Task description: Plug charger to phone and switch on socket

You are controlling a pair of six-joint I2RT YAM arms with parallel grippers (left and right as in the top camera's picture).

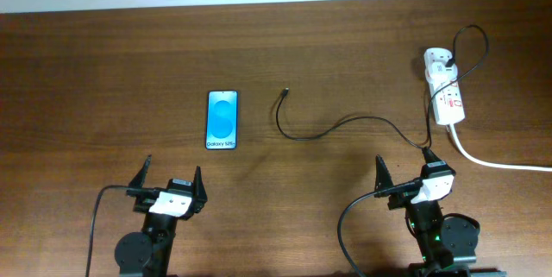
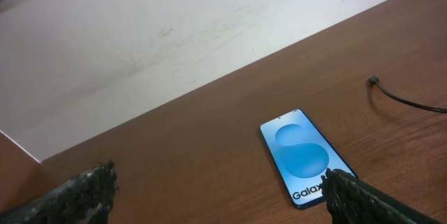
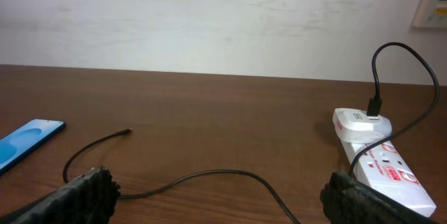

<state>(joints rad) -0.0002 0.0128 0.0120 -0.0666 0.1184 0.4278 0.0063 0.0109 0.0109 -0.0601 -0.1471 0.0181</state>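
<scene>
The phone (image 1: 222, 120) lies flat, blue screen up, left of the table's middle; it also shows in the left wrist view (image 2: 304, 156) and at the left edge of the right wrist view (image 3: 26, 142). The charger cable (image 1: 345, 127) curves from its loose plug tip (image 1: 284, 92) to a white adapter (image 1: 438, 57) plugged into the socket strip (image 1: 446, 91). The plug tip shows in the wrist views (image 2: 374, 80) (image 3: 128, 132). The strip shows in the right wrist view (image 3: 380, 165). My left gripper (image 1: 171, 179) is open and empty, near of the phone. My right gripper (image 1: 404, 166) is open and empty, over the cable.
The strip's thick white cord (image 1: 492, 161) runs off the right edge. Black robot wires (image 1: 90, 217) (image 1: 345, 225) loop beside each arm base. A pale wall (image 3: 209, 21) stands beyond the table's far edge.
</scene>
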